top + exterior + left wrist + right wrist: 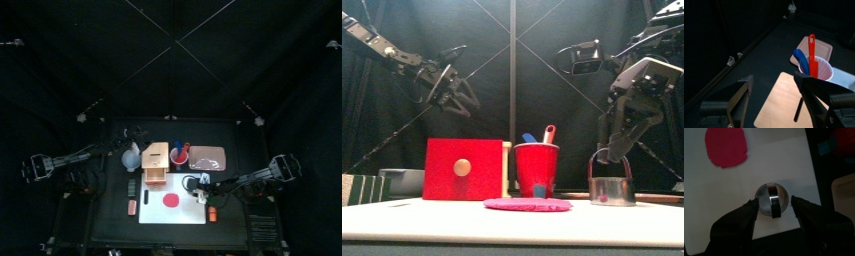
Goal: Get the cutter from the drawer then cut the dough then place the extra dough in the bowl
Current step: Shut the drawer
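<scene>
The round metal cutter stands at the right end of the white cutting board, beside the flat red dough disc. My right gripper is shut on the cutter's wire handle from above; the cutter looks to rest on or just over the board, right of the dough. The wooden box with its red drawer front stands behind the board. The blue-grey bowl sits left of the box. My left gripper hangs open, high above the box's left side.
A red cup with a blue and a red toy knife stands right of the box, the pink tray beyond it. Dark green sushi blocks lie left of the board. Small toys lie at the board's left and right edges.
</scene>
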